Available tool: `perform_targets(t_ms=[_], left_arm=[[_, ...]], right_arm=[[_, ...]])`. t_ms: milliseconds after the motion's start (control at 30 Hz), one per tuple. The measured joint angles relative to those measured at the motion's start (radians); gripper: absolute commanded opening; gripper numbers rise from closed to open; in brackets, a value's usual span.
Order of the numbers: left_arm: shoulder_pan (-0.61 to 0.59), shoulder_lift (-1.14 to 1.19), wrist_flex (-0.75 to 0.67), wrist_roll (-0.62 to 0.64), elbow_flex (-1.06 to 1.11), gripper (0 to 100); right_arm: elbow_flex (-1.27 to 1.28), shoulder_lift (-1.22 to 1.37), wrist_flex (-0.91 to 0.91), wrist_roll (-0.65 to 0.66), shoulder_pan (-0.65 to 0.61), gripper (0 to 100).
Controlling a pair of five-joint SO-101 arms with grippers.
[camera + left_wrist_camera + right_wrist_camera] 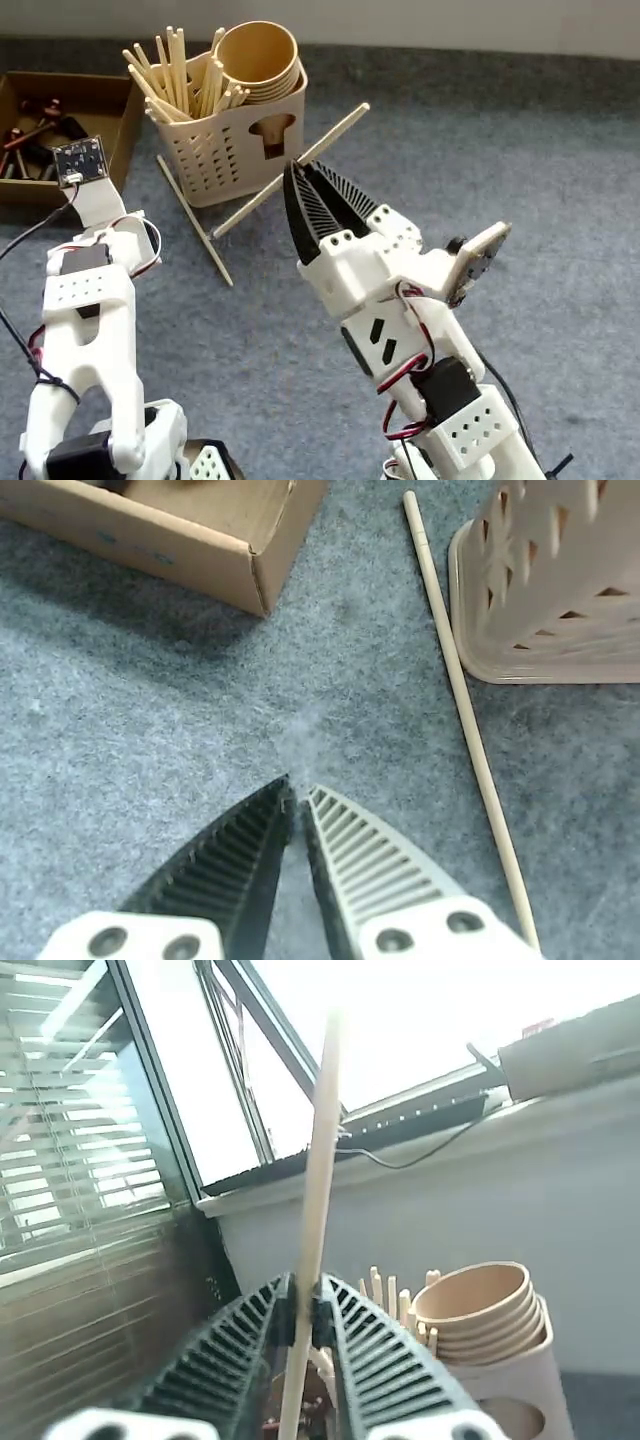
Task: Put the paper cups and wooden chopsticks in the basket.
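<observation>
Gripping chopstick (335, 130) between tips, right claw (297, 172), basket (225, 150) just beyond.

We count one basket (225, 150) near the table's far edge. It holds one stack of paper cups (258, 55), about four rims showing, and a bundle of chopsticks (175, 75) too crowded to count. Two more are outside it: a flat chopstick (200, 230) and a raised chopstick (335, 130). One cardboard box (105, 100) sits at the far left corner. There are two robot arms, the left arm (85, 300) and the right arm (390, 290).
</observation>
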Motion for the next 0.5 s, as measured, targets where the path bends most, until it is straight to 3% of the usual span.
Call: perform_targets(t_ms=[200,500], left_arm=[[0.0,0.0,0.0,0.0,0.0,0],[0.0,0.0,0.0,0.0,0.0,0]], right_arm=[[0.0,0.0,-0.118,0.109,0.002,0.5],[-0.018,0.068,-0.278,0.121,0.002,0.5]])
